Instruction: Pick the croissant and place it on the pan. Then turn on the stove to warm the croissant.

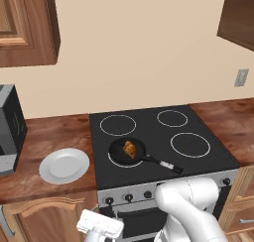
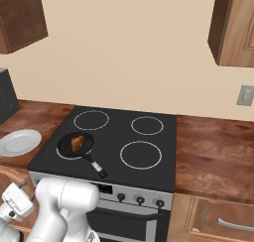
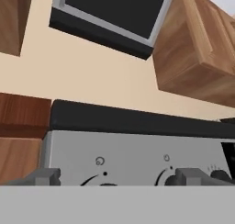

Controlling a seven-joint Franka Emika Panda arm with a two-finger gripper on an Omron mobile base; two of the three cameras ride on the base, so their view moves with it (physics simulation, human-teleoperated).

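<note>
1. Since the croissant (image 1: 129,149) already lies inside the pan (image 1: 119,155), on the front-left burner ring of the stove (image 1: 158,137), the first half of the task looks done; what is left, in my judgement, is to turn on the burner.
2. The gripper (image 3: 117,176) is low in front of the stove's silver panel, with the jaws spread wide and nothing between them.
3. In the hand view two knobs (image 3: 98,182) sit at the bottom of the panel, between the finger tips; I cannot tell which one belongs to the pan's burner.
4. The pan's handle (image 1: 163,163) points toward the front-right of the cooktop and stays on the glass, so it does not hang over the panel.
5. A white plate (image 1: 64,165) lies on the wooden counter (image 1: 44,137) left of the stove, well apart from the knobs.
6. In front of the panel there is open room, but the hand is close under the cooktop's front edge.
</note>
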